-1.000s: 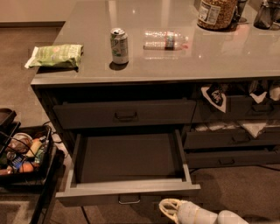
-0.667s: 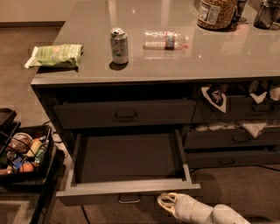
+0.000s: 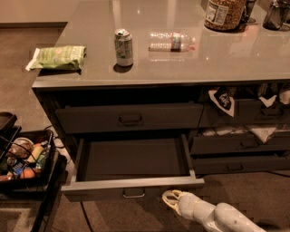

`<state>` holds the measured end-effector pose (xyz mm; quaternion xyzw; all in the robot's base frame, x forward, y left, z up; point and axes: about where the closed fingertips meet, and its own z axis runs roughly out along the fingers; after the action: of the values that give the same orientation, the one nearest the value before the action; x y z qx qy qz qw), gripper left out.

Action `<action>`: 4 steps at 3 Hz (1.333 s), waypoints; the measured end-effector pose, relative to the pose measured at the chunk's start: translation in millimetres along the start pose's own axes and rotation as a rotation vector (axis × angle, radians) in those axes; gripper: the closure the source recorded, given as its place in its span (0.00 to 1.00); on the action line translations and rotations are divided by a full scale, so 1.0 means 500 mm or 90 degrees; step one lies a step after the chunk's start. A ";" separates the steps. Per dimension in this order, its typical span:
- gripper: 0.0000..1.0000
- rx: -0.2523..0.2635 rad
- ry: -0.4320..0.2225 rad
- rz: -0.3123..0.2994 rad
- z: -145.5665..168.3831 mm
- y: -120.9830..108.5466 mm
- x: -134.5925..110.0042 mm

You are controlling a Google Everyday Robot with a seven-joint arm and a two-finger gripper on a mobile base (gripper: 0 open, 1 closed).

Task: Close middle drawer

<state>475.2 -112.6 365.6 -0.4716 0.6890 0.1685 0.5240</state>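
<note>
The middle drawer (image 3: 133, 186) is pulled out wide from the dark grey cabinet. Its inside is bare and grey, and a small metal loop handle (image 3: 134, 194) sits at the centre of its flat front. Above it is a shut drawer front (image 3: 129, 118) with a like handle. My gripper (image 3: 168, 198) is at the bottom of the view, just below and to the left of the open drawer's front right corner, on a white arm (image 3: 226, 218) that comes in from the lower right. It is close to the drawer front; I cannot tell if it touches.
On the counter (image 3: 181, 63) are a green snack bag (image 3: 58, 57), a soda can (image 3: 123, 46), a lying water bottle (image 3: 171, 41) and a jar (image 3: 225, 13). Right-hand drawers (image 3: 240, 144) hold bags. A black cart (image 3: 25, 170) with groceries stands at left.
My gripper and arm have moved slightly up and left, closer to the open drawer's front right corner. The drawer has been pushed in a little.
</note>
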 end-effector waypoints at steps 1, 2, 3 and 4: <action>1.00 0.016 -0.003 0.006 0.041 -0.043 0.012; 1.00 0.026 -0.003 0.006 0.071 -0.083 0.015; 1.00 0.032 -0.002 -0.003 0.091 -0.120 0.005; 1.00 0.044 0.000 -0.011 0.098 -0.170 -0.012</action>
<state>572.8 -116.5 374.1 -0.4589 0.6906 0.1400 0.5412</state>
